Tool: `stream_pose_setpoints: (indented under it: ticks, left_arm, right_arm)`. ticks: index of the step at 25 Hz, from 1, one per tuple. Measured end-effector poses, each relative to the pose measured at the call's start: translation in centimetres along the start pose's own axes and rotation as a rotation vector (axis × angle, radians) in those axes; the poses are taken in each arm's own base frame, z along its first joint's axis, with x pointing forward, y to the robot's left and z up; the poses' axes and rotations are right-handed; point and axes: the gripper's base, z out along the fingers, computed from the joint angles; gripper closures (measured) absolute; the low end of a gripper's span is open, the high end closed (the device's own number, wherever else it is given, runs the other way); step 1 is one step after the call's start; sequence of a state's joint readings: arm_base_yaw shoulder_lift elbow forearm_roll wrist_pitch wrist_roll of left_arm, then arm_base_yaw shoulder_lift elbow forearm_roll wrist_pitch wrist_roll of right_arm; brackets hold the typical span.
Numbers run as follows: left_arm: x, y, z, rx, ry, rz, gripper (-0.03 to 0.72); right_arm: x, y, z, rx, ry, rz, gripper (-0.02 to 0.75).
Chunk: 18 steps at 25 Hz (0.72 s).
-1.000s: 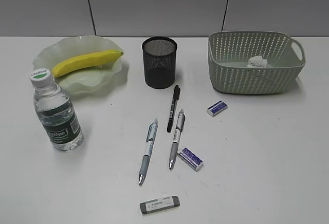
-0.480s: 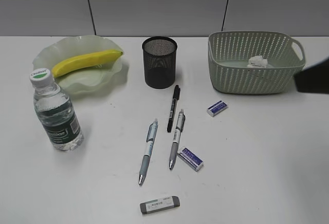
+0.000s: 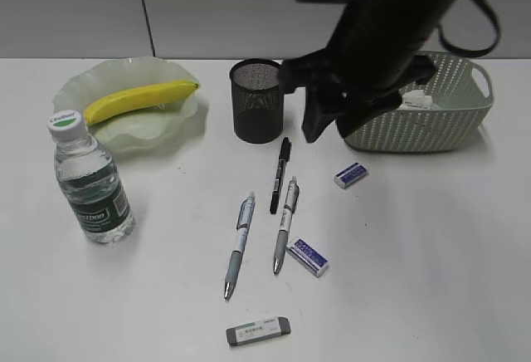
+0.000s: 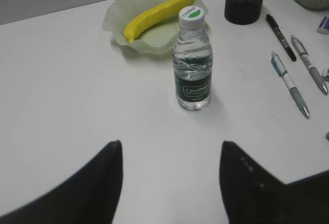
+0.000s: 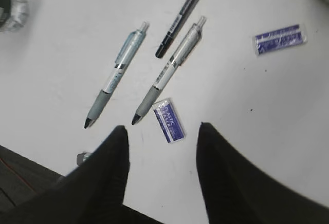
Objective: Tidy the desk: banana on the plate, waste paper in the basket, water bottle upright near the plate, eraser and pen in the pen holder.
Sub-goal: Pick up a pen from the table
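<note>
1. Done so far, as I read it: banana [image 3: 141, 100] lies in the plate [image 3: 178, 120], far left of the tabletop [image 3: 431, 254]; waste paper [image 3: 417, 98] sits inside the basket [image 3: 452, 125], far right; water bottle [image 3: 89, 178] stands upright, cap up, just in front of the plate, close beside it.
2. Left to do: pens + erasers. Pen holder [image 3: 256, 101] stands back-centre between plate and basket; can't tell if anything's in it.
3. Black pen [image 3: 279, 173] lies just in front of the holder, long axis running near-to-far w/ a slight lean, far end almost at the holder's base.
4. Two grey-blue pens, left one [image 3: 239, 244] and right one [image 3: 285, 223], lie side by side in front of that, roughly parallel, tips toward me, clip ends toward the holder.
5. Erasers: one blue-label [image 3: 350, 174] right of the pens nearer the basket, one blue-label [image 3: 308, 256] just beside the right pen's tip, one grey [image 3: 258, 330] at the near edge, long axis left-right.
6. Right tool [image 5: 162, 147]: jaws parted, nothing between them, hovering above the pen tips and the near blue eraser; arm crosses in front of the basket in ext view.
7. Left tool [image 4: 169, 175]: jaws wide, empty, high over bare tabletop, bottle well ahead of it.
8. My guess: a pen or the near eraser is the next pick, right side.
</note>
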State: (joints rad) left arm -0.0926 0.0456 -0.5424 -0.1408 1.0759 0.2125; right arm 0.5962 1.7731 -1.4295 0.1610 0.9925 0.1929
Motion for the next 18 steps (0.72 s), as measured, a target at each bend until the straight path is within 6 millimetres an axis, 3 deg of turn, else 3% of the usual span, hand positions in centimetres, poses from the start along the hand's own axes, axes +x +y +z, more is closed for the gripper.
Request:
stream_pose_setpoints:
  ticks: [5, 11, 18]
  left_arm:
    - [0.0, 0.0, 0.0, 0.0, 0.0, 0.0, 0.241]
    - [0.0, 0.0, 0.0, 0.0, -0.001, 0.0, 0.241]
    - [0.0, 0.0, 0.0, 0.0, -0.001, 0.0, 0.241]
  right_arm:
    - [-2.1, 2.4, 7.0, 0.071, 0.229, 0.064, 0.384]
    - [-1.7, 1.7, 14.1, 0.13, 0.378, 0.141, 0.384]
    - [-1.4, 0.9, 17.7, 0.135, 0.382, 0.165, 0.384]
